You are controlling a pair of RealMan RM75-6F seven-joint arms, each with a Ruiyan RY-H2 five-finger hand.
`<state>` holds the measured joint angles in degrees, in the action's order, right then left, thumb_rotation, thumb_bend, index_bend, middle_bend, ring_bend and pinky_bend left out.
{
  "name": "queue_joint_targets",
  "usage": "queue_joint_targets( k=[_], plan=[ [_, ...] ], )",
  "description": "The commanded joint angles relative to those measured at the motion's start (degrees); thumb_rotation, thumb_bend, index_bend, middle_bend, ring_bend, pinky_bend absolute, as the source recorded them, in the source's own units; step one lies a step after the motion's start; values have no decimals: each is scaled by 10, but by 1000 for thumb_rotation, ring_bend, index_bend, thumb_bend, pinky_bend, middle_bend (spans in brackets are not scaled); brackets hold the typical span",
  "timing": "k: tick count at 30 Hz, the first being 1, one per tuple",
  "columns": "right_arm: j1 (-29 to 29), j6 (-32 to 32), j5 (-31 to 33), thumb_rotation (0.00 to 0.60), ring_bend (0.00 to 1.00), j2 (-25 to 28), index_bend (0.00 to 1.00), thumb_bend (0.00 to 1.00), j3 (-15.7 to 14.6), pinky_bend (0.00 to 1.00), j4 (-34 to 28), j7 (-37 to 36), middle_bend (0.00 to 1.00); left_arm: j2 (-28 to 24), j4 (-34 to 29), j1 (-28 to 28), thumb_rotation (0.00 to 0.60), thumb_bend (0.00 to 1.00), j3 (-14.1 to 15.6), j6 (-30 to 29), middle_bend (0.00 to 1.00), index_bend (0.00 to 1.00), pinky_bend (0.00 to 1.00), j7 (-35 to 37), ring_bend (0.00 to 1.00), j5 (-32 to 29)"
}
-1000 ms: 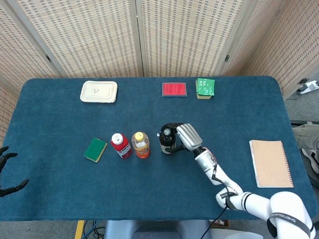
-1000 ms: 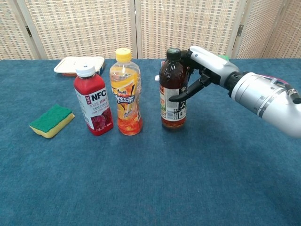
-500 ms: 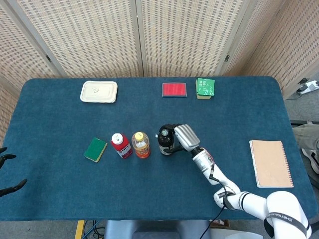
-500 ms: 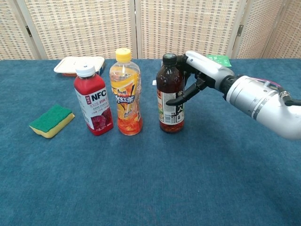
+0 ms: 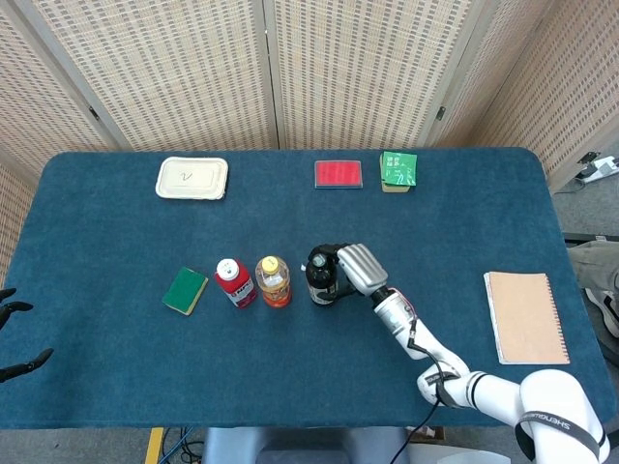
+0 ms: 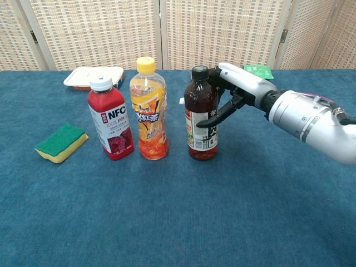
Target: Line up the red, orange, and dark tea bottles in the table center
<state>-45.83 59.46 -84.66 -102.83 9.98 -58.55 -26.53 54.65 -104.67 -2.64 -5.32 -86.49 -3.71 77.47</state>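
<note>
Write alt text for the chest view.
The robot's right hand grips a dark tea bottle standing upright on a blue table, just right of an orange bottle and a red bottle. A green sponge lies further left.

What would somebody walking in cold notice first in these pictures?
Three bottles standing in a row at the table's middle: the red bottle leftmost, the orange bottle beside it, and the dark tea bottle on the right. The right hand grips the dark tea bottle near its top. A green sponge lies left of the row.
</note>
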Motion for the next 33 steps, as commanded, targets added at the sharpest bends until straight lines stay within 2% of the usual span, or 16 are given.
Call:
queue_joint_targets(
  k=[1, 9, 20, 33],
  plan=[
    [0, 1, -1, 600, 407, 3, 362, 108, -1, 476, -3, 2, 388, 0, 0, 0, 600, 86, 0, 1, 164, 332, 414, 0, 174, 0],
    [5, 7, -6, 600, 357, 20, 239, 92, -6, 476, -20, 11, 316, 2, 1, -1, 600, 86, -1, 1, 165, 338, 414, -4, 175, 0],
    [18, 28, -19, 600, 331, 47, 144, 89, -15, 477, -51, 3, 277, 4, 0, -1, 600, 86, 0, -1, 166, 337, 414, -13, 175, 3],
    [58, 87, -43, 600, 283, 155, 107, 58, -28, 476, -187, 57, 241, 10, 2, -4, 600, 86, 2, 3, 166, 337, 414, -20, 175, 6]
  ],
)
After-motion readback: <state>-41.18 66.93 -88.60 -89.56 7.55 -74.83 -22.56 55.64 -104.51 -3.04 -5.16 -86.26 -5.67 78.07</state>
